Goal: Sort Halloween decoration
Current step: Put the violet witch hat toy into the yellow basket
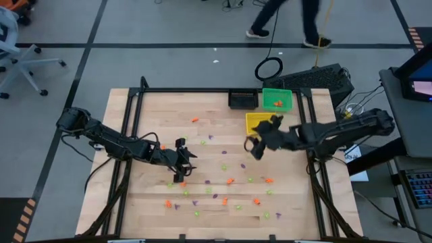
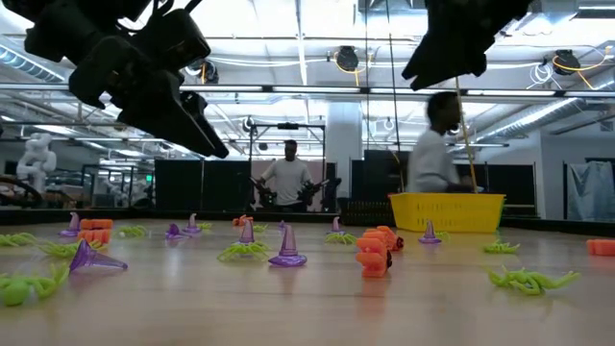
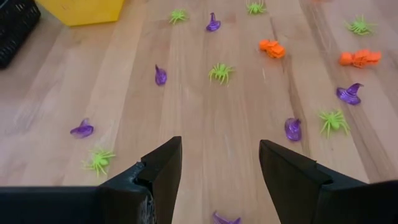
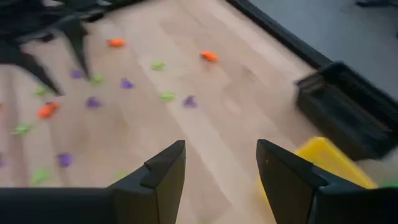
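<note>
A purple trinket [image 3: 225,218] lies cut off by the frame's edge.

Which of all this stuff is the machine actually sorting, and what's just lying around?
Part of the job:
- purple witch hats
- green spiders
- orange trinkets
- yellow bin, green bin, black bin
- left pincer, right pincer, both open and empty

Just lying about:
- cable coil on the floor
- office chair
</note>
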You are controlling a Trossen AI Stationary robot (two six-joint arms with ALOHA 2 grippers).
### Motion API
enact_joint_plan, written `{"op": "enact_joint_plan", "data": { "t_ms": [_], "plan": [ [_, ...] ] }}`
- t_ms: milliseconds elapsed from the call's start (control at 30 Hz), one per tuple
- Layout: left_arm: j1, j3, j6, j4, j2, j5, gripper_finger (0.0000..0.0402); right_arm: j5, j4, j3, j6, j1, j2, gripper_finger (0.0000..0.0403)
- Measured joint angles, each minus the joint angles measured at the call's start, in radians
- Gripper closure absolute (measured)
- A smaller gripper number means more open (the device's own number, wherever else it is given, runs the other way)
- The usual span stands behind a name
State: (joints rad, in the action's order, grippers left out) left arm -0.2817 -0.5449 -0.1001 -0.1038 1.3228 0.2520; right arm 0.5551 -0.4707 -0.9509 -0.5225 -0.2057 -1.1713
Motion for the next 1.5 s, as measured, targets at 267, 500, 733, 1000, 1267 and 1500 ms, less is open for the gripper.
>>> {"op": "enact_joint_plan", "data": {
  "t_ms": [267,500,733,1000,1267,1500],
  "plan": [
    [0.000,0.000,-0.037,0.085,0.000,0.045,0.0187,0.133,0.178,0.116,0.016,-0.128,-0.043,0.0218],
    [0.002,0.000,-0.079,0.199,0.000,0.143,0.0187,0.152,0.284,0.132,0.113,-0.197,-0.149,0.0218],
    [0.031,0.013,-0.078,0.188,0.000,0.131,0.0187,0.152,0.403,0.132,0.154,-0.235,-0.273,0.0218],
    [0.108,0.173,-0.154,-0.074,0.000,0.119,0.0187,0.151,0.505,0.132,0.221,-0.233,-0.335,0.0218],
    [0.108,0.241,-0.156,-0.203,0.000,0.119,0.0187,0.152,0.512,0.132,0.223,-0.233,-0.335,0.0218],
    [0.108,0.269,-0.180,-0.204,0.000,0.119,0.0187,0.154,0.516,0.132,0.224,-0.233,-0.335,0.0218]
  ]
}}
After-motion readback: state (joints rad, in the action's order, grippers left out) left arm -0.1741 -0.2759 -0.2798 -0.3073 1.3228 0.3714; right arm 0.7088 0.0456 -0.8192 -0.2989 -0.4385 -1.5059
